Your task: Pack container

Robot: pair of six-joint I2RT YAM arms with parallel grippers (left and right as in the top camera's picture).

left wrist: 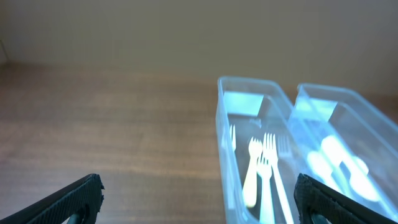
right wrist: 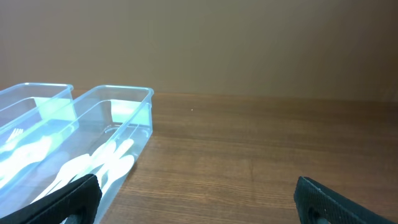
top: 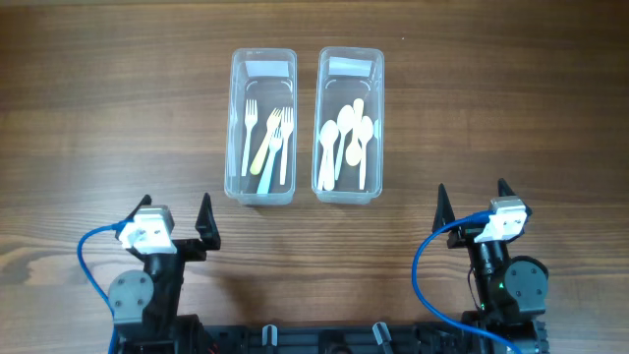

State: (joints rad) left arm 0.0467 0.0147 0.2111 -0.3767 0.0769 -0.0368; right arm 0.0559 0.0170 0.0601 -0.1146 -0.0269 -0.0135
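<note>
From overhead, two clear plastic tubs stand side by side on the wooden bench [top: 98,118], long sides parallel with a narrow gap between them. The fork container [top: 262,71] is on the left and holds several forks [top: 279,147], most of them white and one yellowish. The spoon container [top: 351,67] on the right holds a loose heap of white spoons [top: 346,138]. Only this view shows both arms at once. The left gripper [top: 175,208] and the right gripper [top: 473,194] sit near the front edge of the bench, well apart from the tubs. Each is released, with its fingers spread wide and nothing between them, and a blue cable [top: 86,264] loops beside each arm. The left wrist camera looks low across the bench and shows what the top view cannot: the height of the tub walls and a plain wall behind the bench. Here the fork container lies right of centre, with the spoon container beyond it cut off by the frame, and its contents are blurred. The right wrist camera mirrors this. The spoon container is at the left, only a corner of the fork container shows past it, and bare wood fills the right side between the dark fingertips
</note>
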